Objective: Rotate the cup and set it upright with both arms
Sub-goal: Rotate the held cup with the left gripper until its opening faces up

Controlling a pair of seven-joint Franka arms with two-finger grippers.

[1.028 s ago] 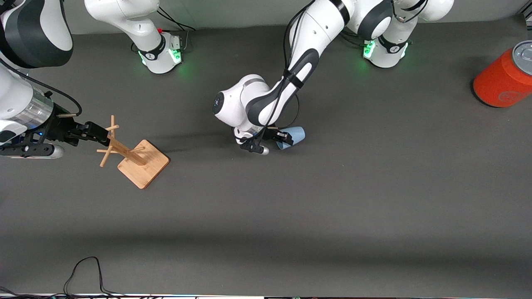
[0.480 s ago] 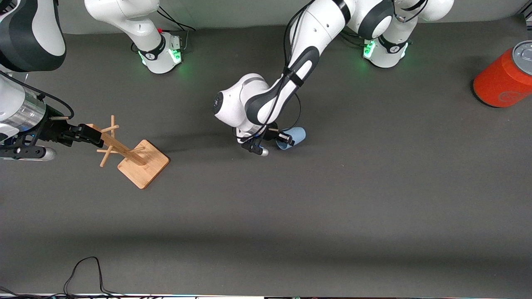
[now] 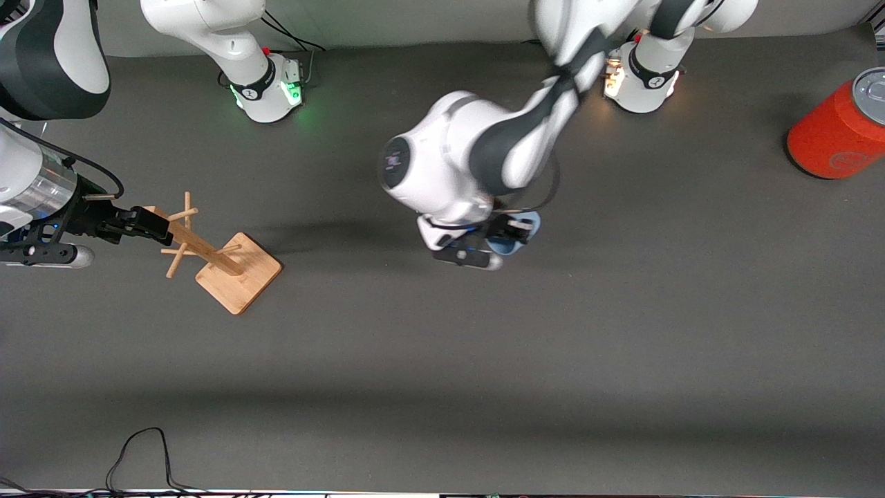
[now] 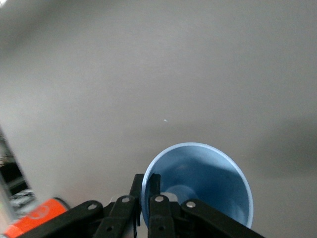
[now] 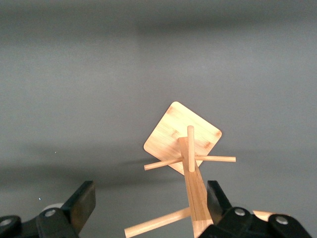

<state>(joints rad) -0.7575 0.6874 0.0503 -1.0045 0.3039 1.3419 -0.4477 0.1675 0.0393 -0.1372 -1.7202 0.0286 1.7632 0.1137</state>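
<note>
The grey table [image 3: 622,332] carries an orange-red can [image 3: 836,131] at the left arm's end and a wooden peg rack [image 3: 228,266] toward the right arm's end. The left hand [image 4: 147,198] is over the middle of the table, its fingers [image 4: 157,196] pressed together on the rim of the light-blue cup [image 4: 203,183], one inside the mouth and one outside, the cup lifted clear of the table. The right hand [image 5: 148,203] waits above the peg rack with its fingers spread wide on either side of the post, gripping nothing.
</note>
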